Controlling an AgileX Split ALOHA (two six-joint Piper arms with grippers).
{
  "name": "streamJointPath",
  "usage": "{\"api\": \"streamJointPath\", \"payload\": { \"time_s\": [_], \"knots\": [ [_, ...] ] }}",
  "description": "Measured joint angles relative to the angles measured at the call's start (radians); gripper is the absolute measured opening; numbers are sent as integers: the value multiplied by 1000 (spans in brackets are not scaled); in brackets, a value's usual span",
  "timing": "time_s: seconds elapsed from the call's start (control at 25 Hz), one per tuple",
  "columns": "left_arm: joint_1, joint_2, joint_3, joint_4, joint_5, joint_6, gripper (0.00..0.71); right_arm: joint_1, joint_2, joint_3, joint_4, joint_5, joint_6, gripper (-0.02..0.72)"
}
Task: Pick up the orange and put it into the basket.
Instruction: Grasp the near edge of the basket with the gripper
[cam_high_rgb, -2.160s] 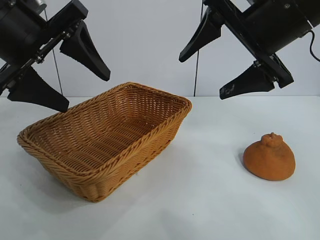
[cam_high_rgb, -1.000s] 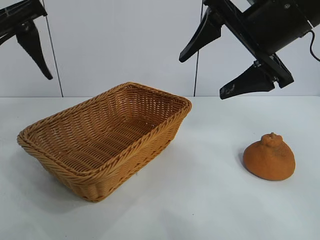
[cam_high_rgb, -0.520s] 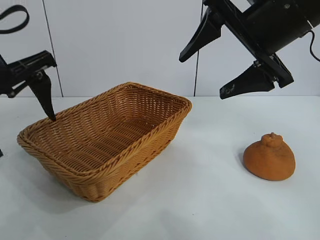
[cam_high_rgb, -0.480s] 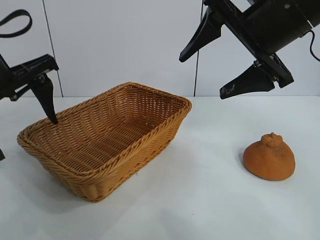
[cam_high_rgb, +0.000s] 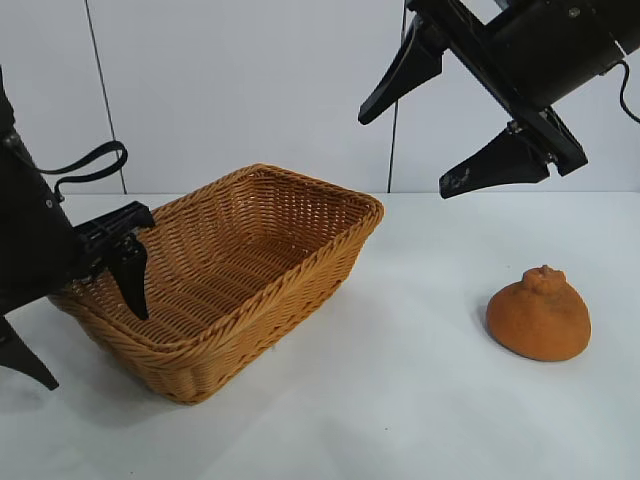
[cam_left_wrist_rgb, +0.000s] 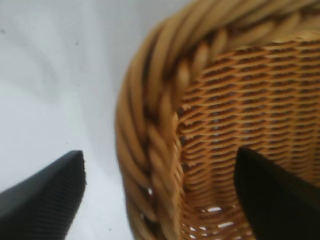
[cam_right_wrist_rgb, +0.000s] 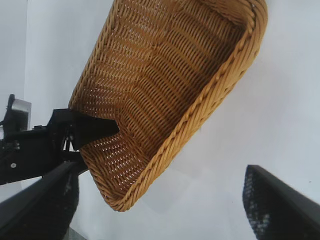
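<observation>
White tabletop (cam_high_rgb: 400, 400), pale wall: squat, knobby, matte burnt-orange orange (cam_high_rgb: 538, 315) sits at 5 o'clock below the wide-open, empty right gripper (cam_high_rgb: 435, 115), the nearer arm; the left gripper (cam_high_rgb: 85, 325), jaws wide, straddles the honey-tan woven wicker basket (cam_high_rgb: 300, 270) rim at 9 o'clock.

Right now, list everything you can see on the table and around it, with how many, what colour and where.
basket: one, honey-tan wicker, left half of the table, nothing in it
orange: one, dull burnt orange, on the table at the right, apart from the basket
table: one, white
left gripper: one, black, jaws open, straddling the basket's left rim, one inside and one outside
right gripper: one, black, jaws open, in the air at upper right
</observation>
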Motion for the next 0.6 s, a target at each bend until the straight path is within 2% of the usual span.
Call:
{"api": "streamJointPath", "payload": {
  "time_s": [0.12,0.2,0.28,0.4,0.44,0.6],
  "knots": [
    [0,2,0,0,-4,2,574,0,0,0,2,-3,0,610],
    [0,2,0,0,-4,2,522,0,0,0,2,-3,0,610],
    [0,2,0,-1,-4,2,396,0,0,0,2,-3,0,610],
    [0,2,0,-4,-5,2,136,0,0,0,2,-3,0,610],
    [0,2,0,-14,-8,-7,96,0,0,0,2,-3,0,610],
    [3,-1,-3,-18,-6,-2,90,0,0,0,2,-4,0,610]
  ]
}}
